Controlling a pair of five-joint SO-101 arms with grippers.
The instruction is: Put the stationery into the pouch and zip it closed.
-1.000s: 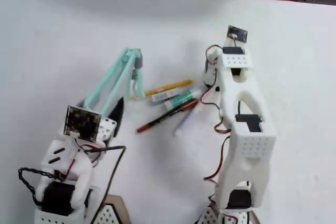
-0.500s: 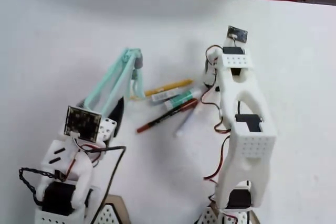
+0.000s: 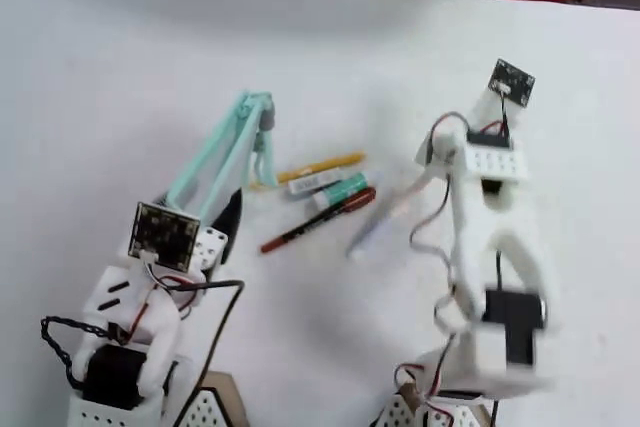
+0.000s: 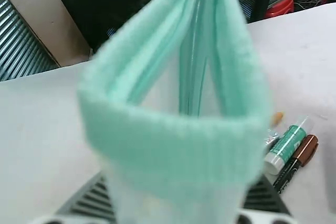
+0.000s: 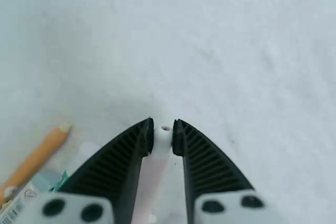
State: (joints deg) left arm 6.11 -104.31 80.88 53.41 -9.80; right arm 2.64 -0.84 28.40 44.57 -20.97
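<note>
White table [image 3: 120,57] has pens [image 3: 318,217] in the middle. At the near left, the left gripper [image 3: 222,215] grips the open green pouch [image 4: 168,150]. The right gripper [image 5: 163,129] pinches a pale pen [image 3: 378,230] in narrow jaws.

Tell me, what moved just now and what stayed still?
The right gripper, shut on a pale pen, swung to the right and pulled the pen a little way out of the pile. The pouch, yellow pen, green marker and red pen stayed put.
</note>
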